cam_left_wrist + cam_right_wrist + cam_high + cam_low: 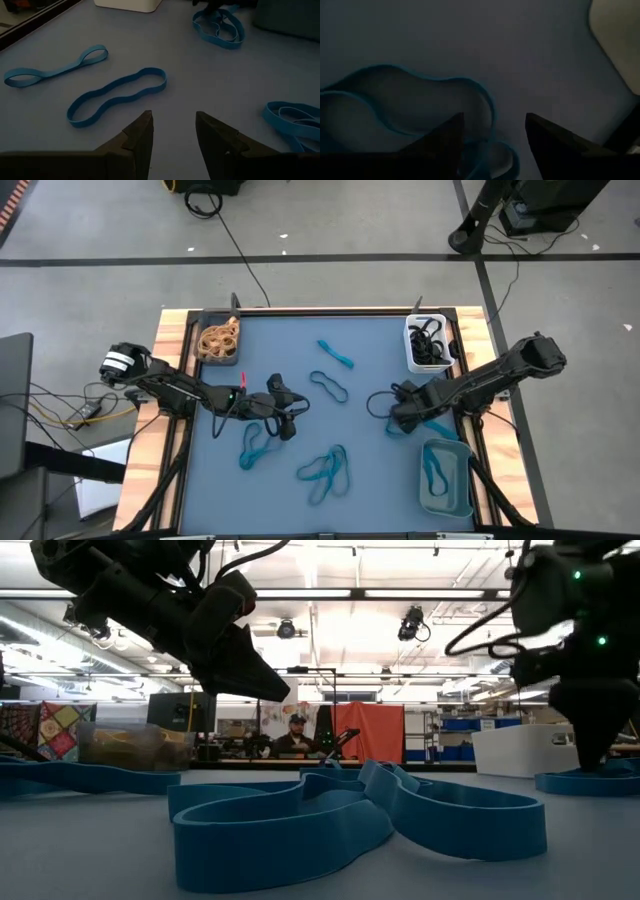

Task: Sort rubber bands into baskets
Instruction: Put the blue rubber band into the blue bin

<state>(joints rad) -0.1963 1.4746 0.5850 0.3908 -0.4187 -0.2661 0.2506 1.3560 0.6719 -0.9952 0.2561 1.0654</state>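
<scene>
Several blue rubber bands lie flat on the blue mat: [335,355], [330,385], [255,445], [325,468]. My left gripper [285,415] hovers open over the mat's middle left, short of a blue band [117,95], with nothing between its fingers. My right gripper [400,418] points down, open, just above a folded blue band [420,105] at the mat's right. The dark basket [218,338] holds tan bands, the white basket [427,343] holds black bands, and the grey-teal basket [446,477] holds a blue band.
The wooden table rim [165,380] frames the mat. The baskets stand at the far left, far right and near right corners. Black cables hang along both arms. A person sits in the room far behind the table [293,735].
</scene>
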